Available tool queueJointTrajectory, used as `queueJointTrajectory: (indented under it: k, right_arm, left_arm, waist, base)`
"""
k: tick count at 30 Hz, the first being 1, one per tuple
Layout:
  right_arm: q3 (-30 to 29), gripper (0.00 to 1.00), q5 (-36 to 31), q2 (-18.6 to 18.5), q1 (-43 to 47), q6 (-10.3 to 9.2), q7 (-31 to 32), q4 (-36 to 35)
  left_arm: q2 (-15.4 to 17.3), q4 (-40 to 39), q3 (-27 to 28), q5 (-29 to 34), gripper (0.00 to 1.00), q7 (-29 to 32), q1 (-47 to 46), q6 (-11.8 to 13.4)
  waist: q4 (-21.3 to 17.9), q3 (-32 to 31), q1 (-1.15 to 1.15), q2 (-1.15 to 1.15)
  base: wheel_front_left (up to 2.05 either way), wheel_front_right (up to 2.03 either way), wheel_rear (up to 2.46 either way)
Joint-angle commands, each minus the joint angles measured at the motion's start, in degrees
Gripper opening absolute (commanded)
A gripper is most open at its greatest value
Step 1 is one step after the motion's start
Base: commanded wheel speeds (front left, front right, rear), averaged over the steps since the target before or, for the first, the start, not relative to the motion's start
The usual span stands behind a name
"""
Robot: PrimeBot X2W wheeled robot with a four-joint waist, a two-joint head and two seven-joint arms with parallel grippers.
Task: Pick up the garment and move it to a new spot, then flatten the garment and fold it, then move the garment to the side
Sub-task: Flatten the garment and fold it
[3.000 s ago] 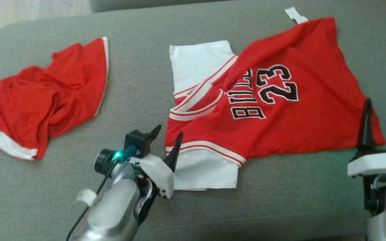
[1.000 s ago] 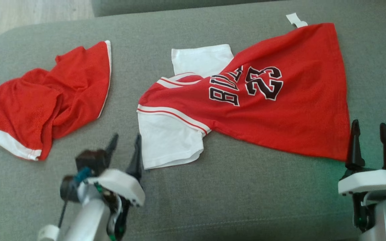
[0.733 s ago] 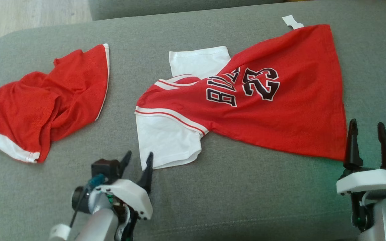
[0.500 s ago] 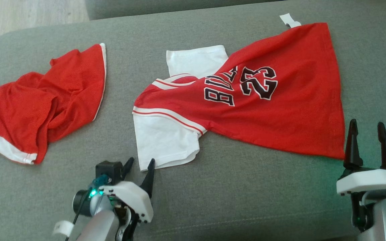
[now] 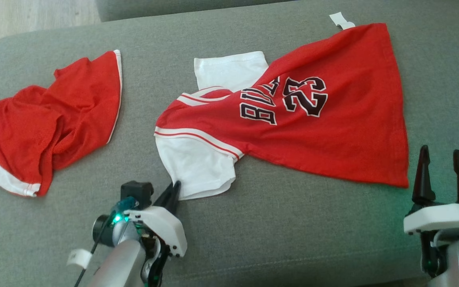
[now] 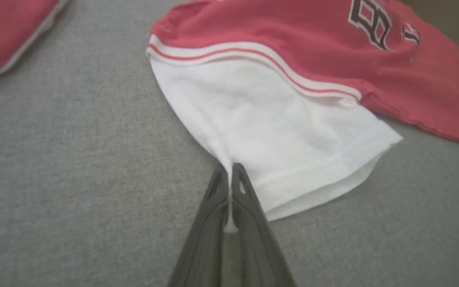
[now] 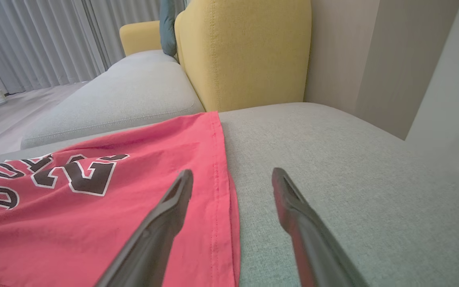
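sofa seat (image 5: 277, 239): grey coarse weave, flat and firm, so it works as the folding bed. All positions below are relative to it.
jersey (image 5: 333, 135): centre to right of the seat. Smooth red knit, "23" print facing up. The body is fanned into a skewed wedge, so it still needs flattening.
second red garment (image 5: 54, 119): far left of the seat. Mesh, white trim, crumpled. Probably not my target.
right gripper (image 5: 441, 152): front right of the seat. Fingers wide apart and holding nothing, straddling the jersey's hem line, placed to take that corner.
front sleeve (image 5: 197, 167): white, soft, double-layered, toward the seat's front edge.
left gripper (image 6: 228, 165): front centre of the seat, clamped tight on that sleeve's hem corner. The cloth draws to a point there, so a pull should spread the shoulder. Can't tell if both layers are caught; only a thin sliver shows between the fingers.
tag (image 5: 340, 19): small, white, back right of the seat.
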Motion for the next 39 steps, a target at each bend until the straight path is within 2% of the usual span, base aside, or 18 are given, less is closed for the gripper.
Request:
queueJointTrajectory:
  k: [1,10,17,34,35,36,39]
  right_arm:
    - [0.8,1.00,0.0,-0.4,-1.7,0.37,-0.8,-1.3]
    - [-1.6,1.00,0.0,-0.4,-2.3,0.37,-0.4,2.6]
    - [-3.1,1.00,3.7,-0.4,-4.5,0.37,2.0,10.4]
    - [0.6,1.00,10.6,-0.4,-9.7,0.37,4.0,24.4]
    - [1.0,0.47,11.5,-0.4,-10.0,0.37,4.3,25.1]
    - [1.3,0.00,12.4,-0.4,-10.2,0.37,4.4,25.6]
    - [2.2,0.00,13.8,-0.4,-10.7,0.37,4.8,26.9]
  left_arm:
    - [0.2,-2.1,1.8,-0.6,0.00,-1.5,-1.5,-0.1]
    - [0.4,-7.8,4.5,-1.1,0.00,-6.5,-1.9,1.1]
    - [0.3,-11.3,5.2,-0.3,0.00,-7.1,-0.7,1.4]
    - [0.0,-17.4,8.1,1.6,0.00,-7.2,0.4,1.6]
    - [0.0,-17.7,8.4,1.7,0.00,-7.2,0.4,1.6]
    - [0.0,-18.0,8.7,1.7,0.00,-7.2,0.5,1.6]
    - [-0.1,-19.0,9.5,1.9,0.00,-7.2,0.5,1.6]
  waist:
    - [0.1,-0.1,0.00,0.00]
    - [0.9,-0.3,0.00,0.00]
    - [1.4,0.2,0.00,0.00]
    - [3.0,1.4,0.00,0.00]
    - [3.0,1.3,0.00,0.00]
    - [3.0,1.3,0.00,0.00]
    - [3.0,1.0,0.00,0.00]
  base:
    - [0.00,0.00,0.00]
    - [0.00,0.00,0.00]
    - [0.00,0.00,0.00]
    - [0.00,0.00,0.00]
    - [0.00,0.00,0.00]
    - [0.00,0.00,0.00]
    - [0.00,0.00,0.00]
